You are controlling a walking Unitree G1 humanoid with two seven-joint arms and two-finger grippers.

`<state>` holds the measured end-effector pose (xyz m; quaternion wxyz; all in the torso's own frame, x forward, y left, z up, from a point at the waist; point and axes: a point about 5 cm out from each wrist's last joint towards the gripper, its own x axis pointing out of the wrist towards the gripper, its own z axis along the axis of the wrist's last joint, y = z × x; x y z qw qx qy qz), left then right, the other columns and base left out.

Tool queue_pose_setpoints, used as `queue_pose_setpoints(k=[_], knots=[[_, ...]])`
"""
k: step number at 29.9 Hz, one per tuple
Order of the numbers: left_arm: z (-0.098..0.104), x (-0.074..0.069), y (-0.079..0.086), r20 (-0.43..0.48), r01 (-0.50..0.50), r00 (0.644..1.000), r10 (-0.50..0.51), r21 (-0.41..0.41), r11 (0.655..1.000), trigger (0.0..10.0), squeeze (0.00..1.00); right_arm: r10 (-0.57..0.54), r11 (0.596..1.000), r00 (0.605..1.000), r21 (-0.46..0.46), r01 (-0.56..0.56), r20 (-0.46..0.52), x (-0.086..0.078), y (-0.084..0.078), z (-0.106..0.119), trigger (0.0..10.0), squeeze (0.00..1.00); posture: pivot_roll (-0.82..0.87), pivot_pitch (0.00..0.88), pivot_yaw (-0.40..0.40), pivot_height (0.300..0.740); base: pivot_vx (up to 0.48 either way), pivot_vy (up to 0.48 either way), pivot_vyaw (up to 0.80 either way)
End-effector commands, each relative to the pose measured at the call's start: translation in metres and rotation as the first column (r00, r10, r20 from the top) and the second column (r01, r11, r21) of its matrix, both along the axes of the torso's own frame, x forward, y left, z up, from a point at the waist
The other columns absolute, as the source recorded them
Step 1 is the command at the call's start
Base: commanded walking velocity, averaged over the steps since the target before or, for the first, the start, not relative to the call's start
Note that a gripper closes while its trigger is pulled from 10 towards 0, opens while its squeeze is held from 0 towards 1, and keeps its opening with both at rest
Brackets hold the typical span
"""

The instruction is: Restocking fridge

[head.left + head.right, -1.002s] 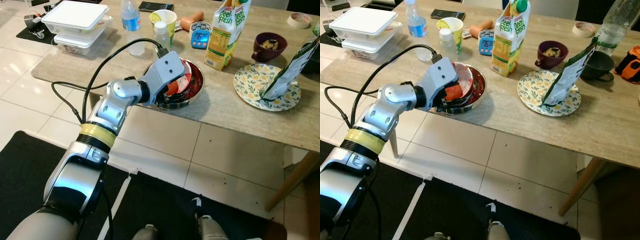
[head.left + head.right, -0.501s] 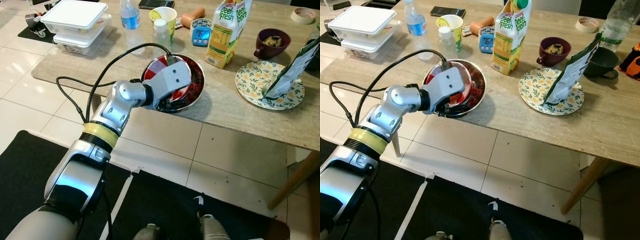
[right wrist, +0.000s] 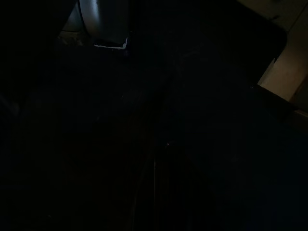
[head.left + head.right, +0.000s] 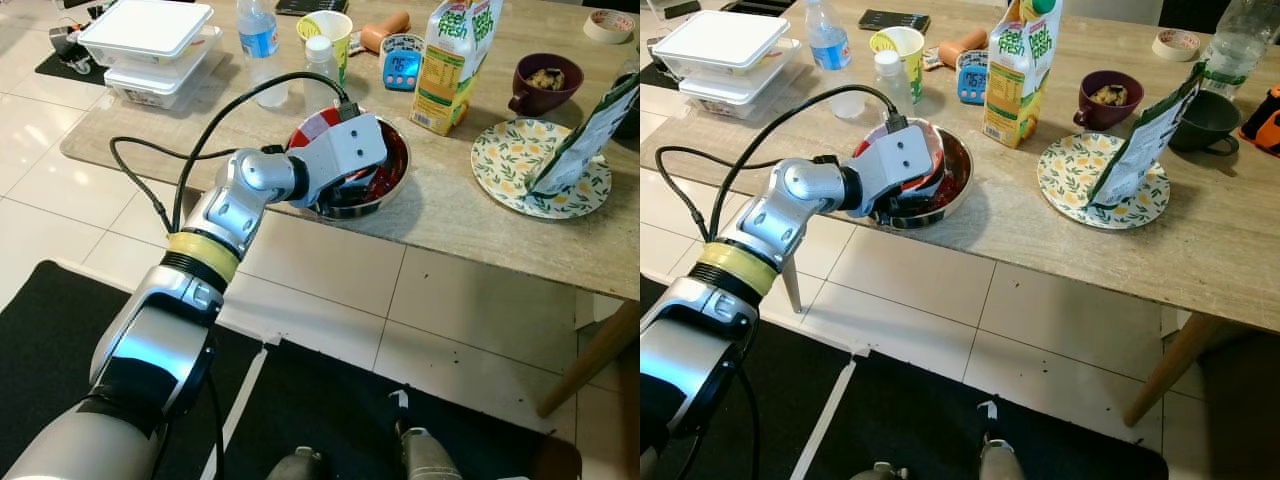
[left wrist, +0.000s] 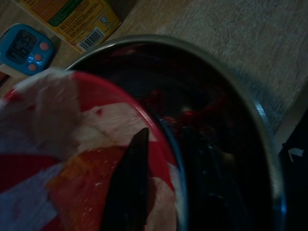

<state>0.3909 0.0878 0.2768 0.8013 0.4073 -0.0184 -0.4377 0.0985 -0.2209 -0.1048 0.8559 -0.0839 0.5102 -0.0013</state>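
Right now the left claw (image 5: 132,192) reaches into the steel bowl (image 4: 958,190) on the table (image 4: 1060,240), one finger pressing the red-and-white wrapped container (image 5: 72,144); grip state unclear.

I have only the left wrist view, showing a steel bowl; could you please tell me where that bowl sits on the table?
Observer: The steel bowl sits at the table's near edge, just before the juice carton.
Operator: Thanks; what is to its right?
Observer: A flowered plate with a green pouch standing on it.
Operator: And my arm?
Observer: The left gripper reaches into the bowl from the robot's left side.
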Motion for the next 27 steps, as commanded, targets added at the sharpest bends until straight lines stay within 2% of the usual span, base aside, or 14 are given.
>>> queue_pose_setpoints(k=[1, 9, 15, 19, 22, 23, 25, 27], knots=[[-0.008, 0.002, 0.006, -0.032, -0.009, 0.999, 0.01, 0.037, 0.999, 0.0, 0.0, 0.06, 0.996, 0.988, 0.077, -0.05, -0.139, -0.039, 0.028, -0.014, 10.0, 0.0, -0.11, 0.369, 0.103, 0.74, 0.0, 0.0, 0.0], [-0.008, 0.002, 0.007, -0.032, -0.008, 0.999, 0.009, 0.045, 0.999, 0.0, 0.0, 0.059, 0.996, 0.989, 0.074, -0.049, -0.135, -0.037, 0.028, -0.013, 10.0, 0.0, -0.11, 0.364, 0.101, 0.74, 0.0, 0.0, 0.0], [0.0, 0.004, 0.01, 0.001, -0.008, 1.0, 0.008, 0.052, 0.999, 0.0, 0.0, 0.058, 0.996, 0.99, 0.07, -0.05, -0.128, -0.032, 0.027, -0.013, 10.0, 0.0, -0.11, 0.345, 0.095, 0.74, 0.0, 0.0, 0.0], [0.011, 0.004, 0.015, 0.032, -0.003, 0.999, 0.001, 0.062, 0.998, 0.0, 0.0, 0.059, 0.996, 0.991, 0.068, -0.051, -0.121, -0.027, 0.026, -0.012, 10.0, 0.0, -0.11, 0.331, 0.093, 0.74, 0.0, 0.0, 0.0], [0.034, -0.001, 0.024, 0.08, 0.029, 0.996, -0.034, 0.063, 0.998, 0.0, 0.0, 0.06, 0.996, 0.992, 0.066, -0.053, -0.111, -0.02, 0.026, -0.011, 10.0, 0.0, -0.1, 0.314, 0.092, 0.74, 0.0, 0.0, 0.0], [0.034, -0.001, 0.024, 0.08, 0.029, 0.996, -0.034, 0.063, 0.998, 0.0, 0.0, 0.06, 0.996, 0.992, 0.066, -0.053, -0.111, -0.02, 0.026, -0.011, 10.0, 0.0, -0.1, 0.314, 0.092, 0.74, 0.0, 0.0, 0.0], [0.051, -0.005, 0.029, 0.099, 0.057, 0.993, -0.061, 0.039, 0.998, 0.0, 0.0, 0.061, 0.996, 0.993, 0.065, -0.054, -0.105, -0.016, 0.027, -0.01, 10.0, 0.0, -0.1, 0.299, 0.092, 0.74, 0.0, 0.0, 0.0], [0.058, -0.007, 0.032, 0.11, 0.062, 0.992, -0.065, 0.03, 0.998, 0.0, 0.0, 0.061, 0.996, 0.993, 0.065, -0.055, -0.103, -0.014, 0.027, -0.01, 10.0, 0.0, -0.1, 0.299, 0.092, 0.74, 0.0, 0.0, 0.0]])
